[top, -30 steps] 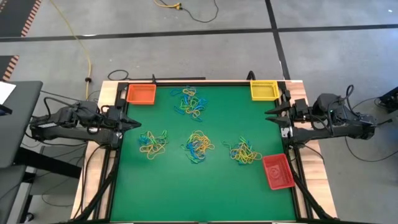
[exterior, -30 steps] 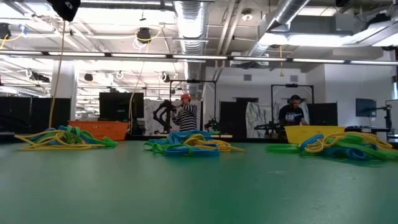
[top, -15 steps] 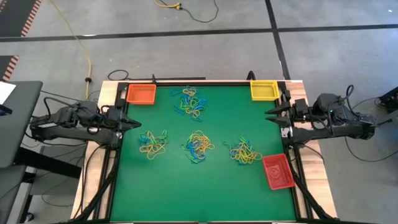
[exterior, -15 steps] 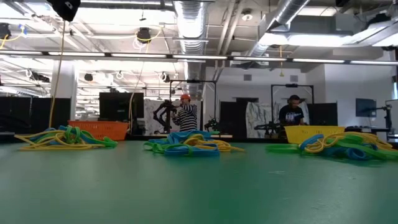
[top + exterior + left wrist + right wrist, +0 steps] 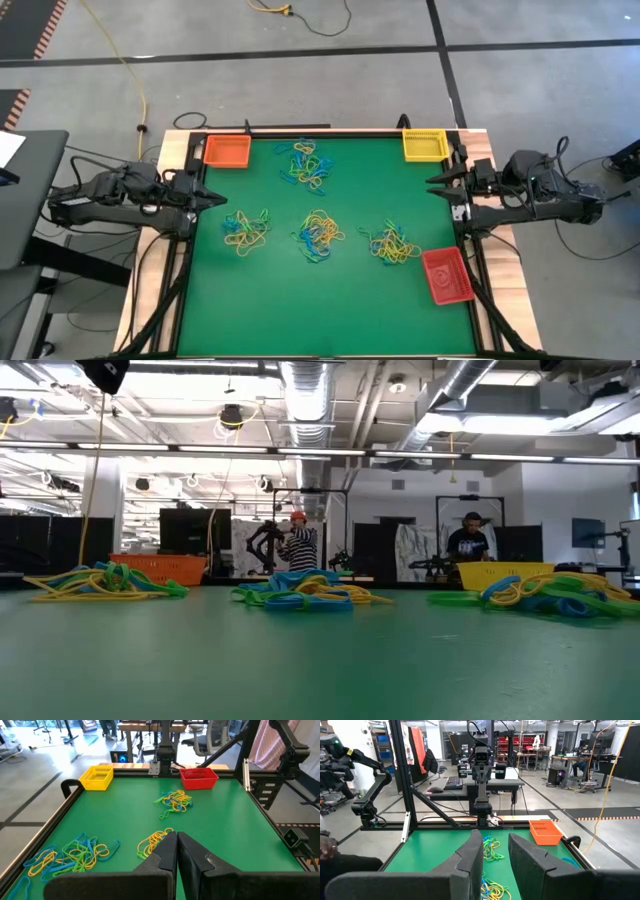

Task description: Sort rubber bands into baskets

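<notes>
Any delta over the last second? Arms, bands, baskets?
No visible change. The left gripper waits at the table's left edge, jaws shut and empty; the right gripper at the right edge, jaws apart and empty. The four piles of rubber bands and the orange basket, yellow basket and red basket lie as before.

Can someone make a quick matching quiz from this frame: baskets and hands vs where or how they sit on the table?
Column 1:
1. orange basket
2. yellow basket
3. red basket
4. left hand

Column 2:
A. right edge of the green mat, a little nearer than the right arm
B. far corner, right arm's side
C. shut, empty, at the mat's left edge
D. far corner, left arm's side

Pairs: 1-D, 2-B, 3-A, 4-C
</notes>
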